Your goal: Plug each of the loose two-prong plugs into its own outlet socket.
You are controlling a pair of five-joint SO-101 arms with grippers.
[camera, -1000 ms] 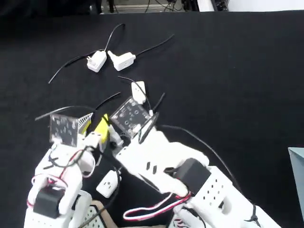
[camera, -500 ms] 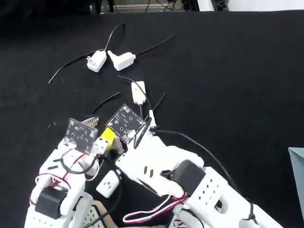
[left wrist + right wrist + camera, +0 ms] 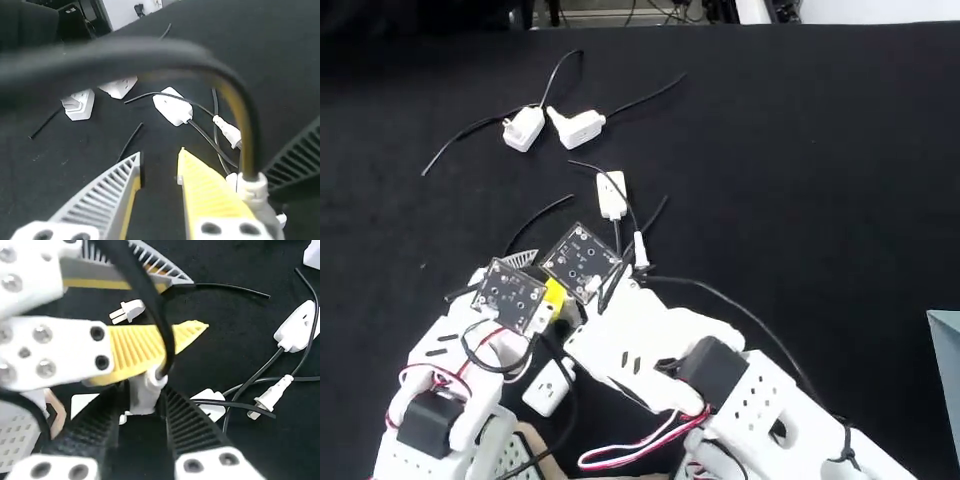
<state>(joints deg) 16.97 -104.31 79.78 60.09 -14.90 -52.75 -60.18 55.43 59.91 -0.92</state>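
Black table [image 3: 840, 160], white plug [image 3: 144, 390] betw. R gripper [image 3: 142, 391] fingers [image 3: 192, 425]

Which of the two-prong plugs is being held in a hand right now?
The white plug with the black cable, clamped between the right hand's black fingers. The other two plugs lie loose on the black table.

White plugs and sockets, black-corded, on the counter [image 3: 800, 150].
Two blocks [image 3: 523, 128] side by side far back; flat socket [image 3: 611, 193] mid-counter, loose plug [image 3: 640, 249] near it — unplugged; second plug [image 3: 141, 399] gripped in right claw [image 3: 145, 390].
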